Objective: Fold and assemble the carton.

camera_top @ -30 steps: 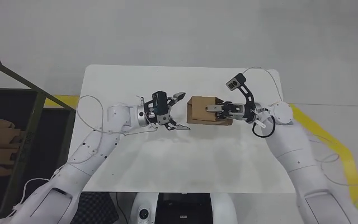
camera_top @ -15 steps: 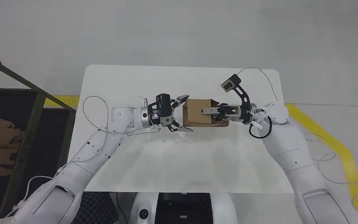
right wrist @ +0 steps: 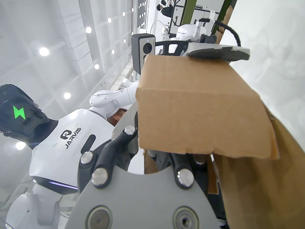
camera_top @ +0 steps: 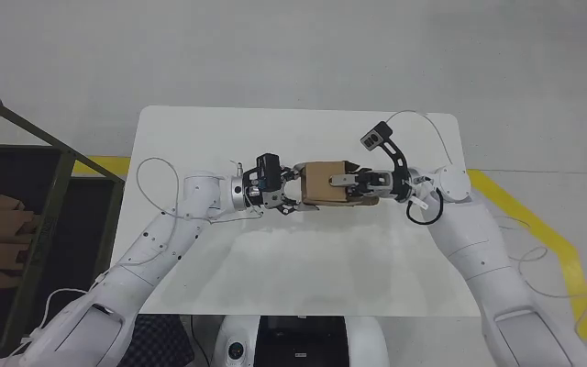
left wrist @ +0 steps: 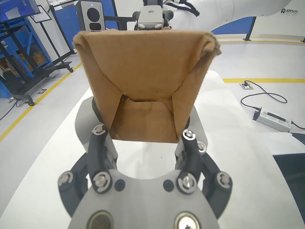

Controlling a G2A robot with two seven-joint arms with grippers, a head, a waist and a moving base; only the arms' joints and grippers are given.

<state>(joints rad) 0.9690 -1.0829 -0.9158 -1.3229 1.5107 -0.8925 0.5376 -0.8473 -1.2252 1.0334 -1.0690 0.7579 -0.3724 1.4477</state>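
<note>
A brown carton sits at the middle of the white table, held between the two arms. My left gripper is open at the carton's left end, one finger on each side. In the left wrist view the carton stands upright between that gripper's fingers, with its side flaps folded inward. From the right, my right gripper is shut on the carton's wall. The right wrist view has the carton right over that gripper, whose inner finger is hidden behind cardboard.
Bare table surface lies in front of and behind the carton. A dark rack with cardboard stands off the table's left edge. Yellow floor tape runs past the right side.
My left gripper has moved right from a gap beside the carton until its fingers flank the left end. The right arm has shifted the carton slightly left.
</note>
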